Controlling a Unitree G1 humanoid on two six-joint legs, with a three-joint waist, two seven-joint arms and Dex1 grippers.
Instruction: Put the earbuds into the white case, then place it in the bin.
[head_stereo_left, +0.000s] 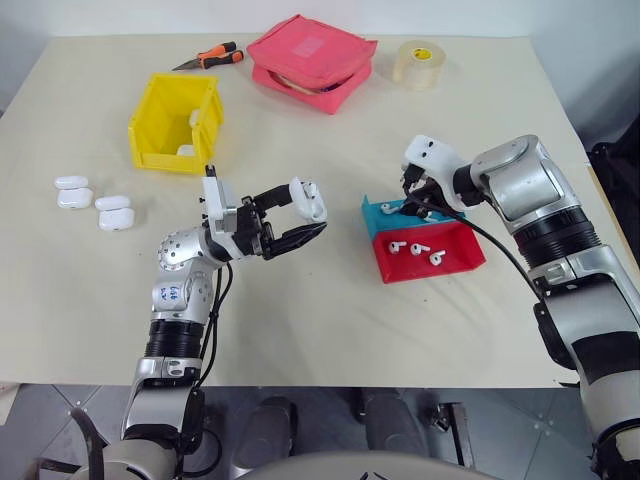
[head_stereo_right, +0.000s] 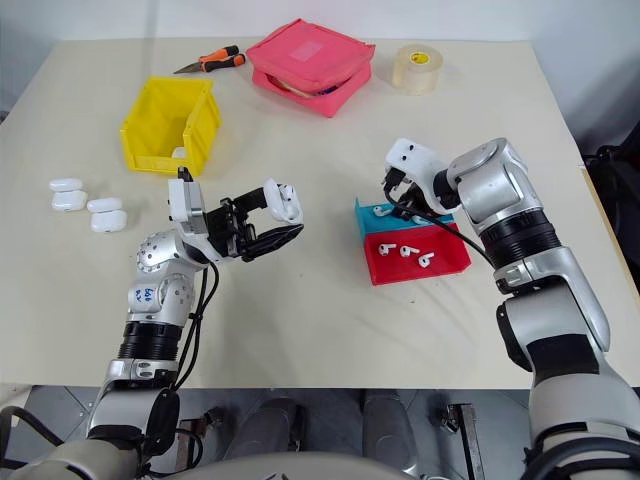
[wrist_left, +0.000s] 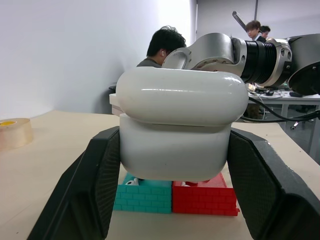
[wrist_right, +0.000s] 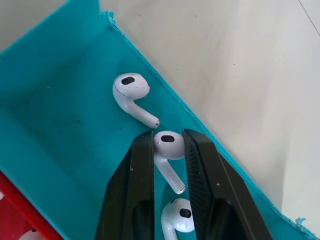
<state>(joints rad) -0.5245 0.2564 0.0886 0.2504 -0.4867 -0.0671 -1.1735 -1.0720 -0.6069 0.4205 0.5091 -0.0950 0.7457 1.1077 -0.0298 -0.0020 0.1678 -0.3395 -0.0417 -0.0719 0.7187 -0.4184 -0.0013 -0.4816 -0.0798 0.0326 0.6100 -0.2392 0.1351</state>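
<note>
My left gripper is shut on the white case, held above the table's middle with its lid ajar. My right gripper reaches down into the blue half of the blue and red tray. In the right wrist view its fingers press both sides of one of the earbuds. Two more earbuds lie loose in the blue half, one ahead of the fingers and one between them lower down. Three earbuds rest in the red half. The yellow bin stands at the far left.
White cases lie inside the bin, and two more sit near the table's left edge. A pink pouch, a tape roll and an orange-handled cutter line the far side. People sit beyond the table.
</note>
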